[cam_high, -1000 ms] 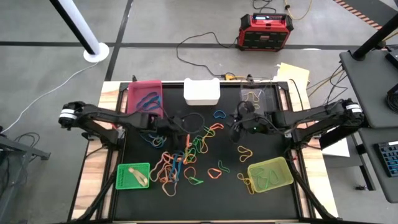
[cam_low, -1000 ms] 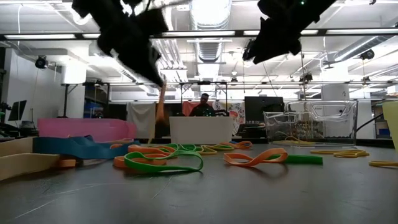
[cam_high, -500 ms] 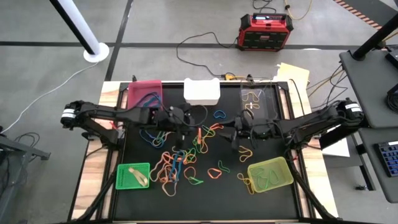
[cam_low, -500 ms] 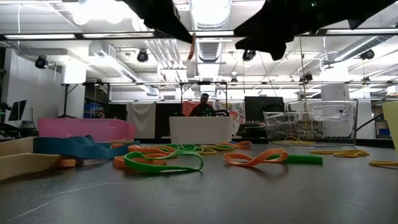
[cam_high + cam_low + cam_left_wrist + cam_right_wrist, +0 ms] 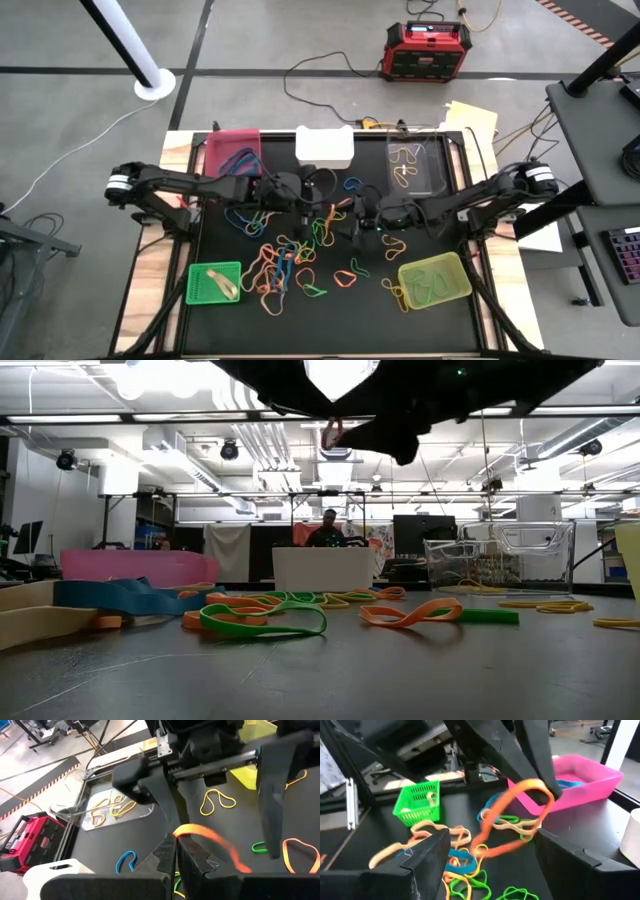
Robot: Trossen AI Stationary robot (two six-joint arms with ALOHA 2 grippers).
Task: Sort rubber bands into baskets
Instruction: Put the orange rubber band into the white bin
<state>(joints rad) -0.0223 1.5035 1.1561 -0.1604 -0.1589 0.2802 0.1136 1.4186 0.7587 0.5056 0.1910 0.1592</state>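
And here, above the middle of the black mat (image 5: 330, 320), the two grippers are brought nose to nose: the left gripper (image 5: 318, 207) is seen with its fingers pressed together on one end of an orange rubber band (image 5: 212, 840), which is held up off the mat and trails out between the two tools. Facing it, the right gripper (image 5: 345, 222) is spread as wide as can be, its fingers (image 5: 427, 855) set to either side of the hanging orange loop, and no contact with the band can be made out from this angle, so it is perhaps only framed, not touched. Below them the heap of loose rubber bands (image 5: 290, 262) is left scattered across the centre of the mat, orange, green, blue and yellow tangled together. Along the far edge the magenta-pink basket (image 5: 232, 150) is seen with blue bands in it, the white basket (image 5: 324, 147) beside it, and the clear basket (image 5: 415, 165) with yellow bands inside. On the near side the bright green basket (image 5: 214, 283) is found at the left with a tan band in it, and the yellow-green basket (image 5: 434, 280) at the right, green loops lying in it.
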